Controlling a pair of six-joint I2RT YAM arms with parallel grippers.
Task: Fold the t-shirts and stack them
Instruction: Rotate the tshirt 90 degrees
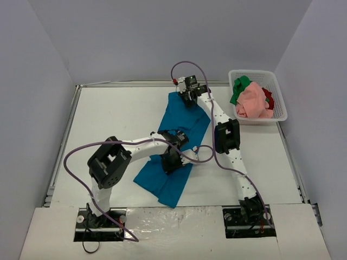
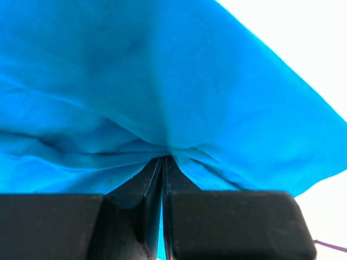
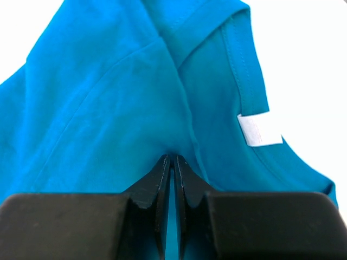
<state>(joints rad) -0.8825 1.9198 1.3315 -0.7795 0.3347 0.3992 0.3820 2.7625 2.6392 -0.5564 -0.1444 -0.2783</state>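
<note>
A teal-blue t-shirt [image 1: 179, 146] lies stretched in a long band across the white table, from the far middle down toward the near edge. My left gripper [image 1: 174, 158] is shut on its cloth near the lower half; the wrist view shows folds of the shirt [image 2: 162, 97] pinched between the jaws [image 2: 164, 158]. At the far end my right gripper [image 1: 189, 95] is shut on the shirt near the collar [image 3: 238, 70], beside a white label [image 3: 259, 130], with its tips [image 3: 173, 158] pressed together on the fabric. Pink [image 1: 254, 102], green [image 1: 239, 89] and red [image 1: 268, 96] t-shirts sit bunched in the basket.
A white plastic mesh basket [image 1: 282, 111] stands at the far right by the grey wall. Purple cables [image 1: 76, 157] loop from both arms over the table. Grey walls close in the table on the left, back and right.
</note>
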